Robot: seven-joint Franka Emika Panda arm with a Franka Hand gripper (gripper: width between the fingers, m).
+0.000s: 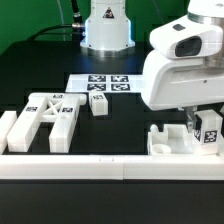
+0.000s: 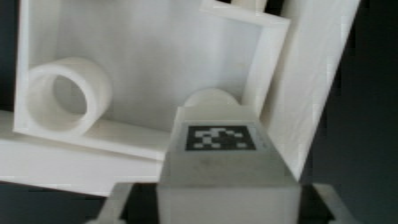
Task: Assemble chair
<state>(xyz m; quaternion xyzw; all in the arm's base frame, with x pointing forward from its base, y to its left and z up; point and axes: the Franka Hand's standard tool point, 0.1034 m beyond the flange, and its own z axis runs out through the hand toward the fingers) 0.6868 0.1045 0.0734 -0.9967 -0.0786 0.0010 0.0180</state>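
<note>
In the wrist view we saw what the arm mostly hid in the exterior view: the gripper was narrowed onto a tagged white leg, which filled the gap between its jaws, close by a chair panel with a raised ring. Only the exterior view showed us the X-braced frame and a small block, well apart toward that view's left. It also showed the marker board behind them and the border rail along the front.
</note>
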